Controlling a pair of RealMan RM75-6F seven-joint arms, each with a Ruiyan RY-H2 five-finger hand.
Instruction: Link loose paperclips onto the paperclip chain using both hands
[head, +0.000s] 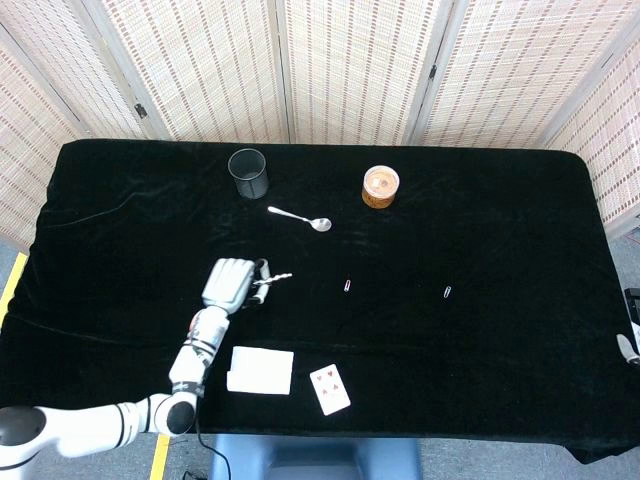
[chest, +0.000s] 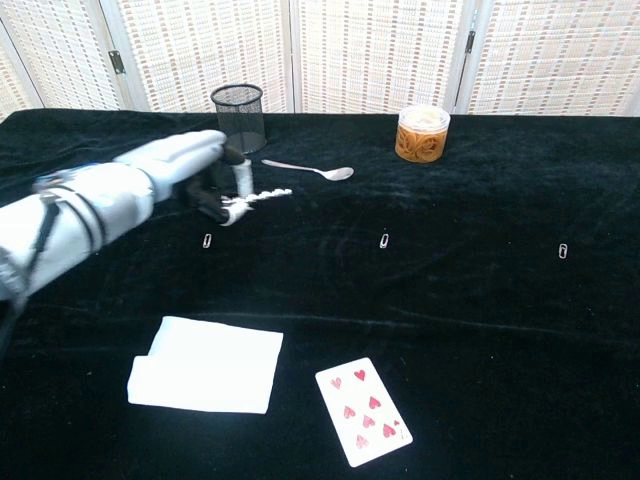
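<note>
My left hand (head: 228, 284) (chest: 185, 172) pinches one end of the short silver paperclip chain (head: 273, 280) (chest: 259, 196), which sticks out to the right of its fingers. A loose paperclip (chest: 207, 240) lies on the black cloth just below the hand in the chest view. A second loose paperclip (head: 347, 286) (chest: 384, 240) lies mid-table, to the right of the chain. A third (head: 447, 292) (chest: 563, 251) lies further right. I cannot see my right hand as such.
A black mesh cup (head: 249, 172) (chest: 239, 117), a spoon (head: 300, 218) (chest: 310, 170) and a jar of rubber bands (head: 380, 186) (chest: 422, 133) stand behind. A white napkin (head: 261, 369) (chest: 205, 364) and a playing card (head: 329, 388) (chest: 363, 411) lie near the front edge.
</note>
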